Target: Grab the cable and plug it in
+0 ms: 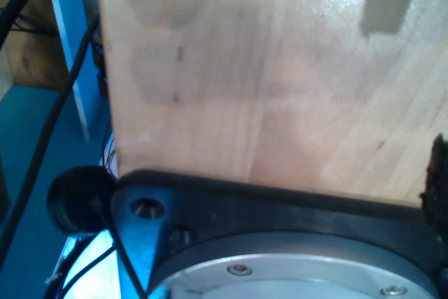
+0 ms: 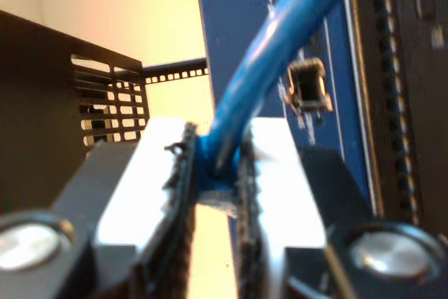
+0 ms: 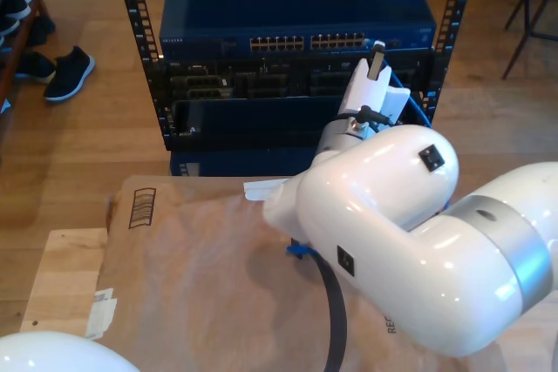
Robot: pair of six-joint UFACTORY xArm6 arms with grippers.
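Before the blue rack switch, my second gripper's claw clamps the cable, running lengthwise toward it.

Wooden floor carrying an equipment rack at 12 o'clock in the exterior view, and dark shoes at 10 o'clock. Worktop, pale wood, at 7 o'clock, overlaid by flattened brown cardboard with a white paper label at its 9 o'clock edge.
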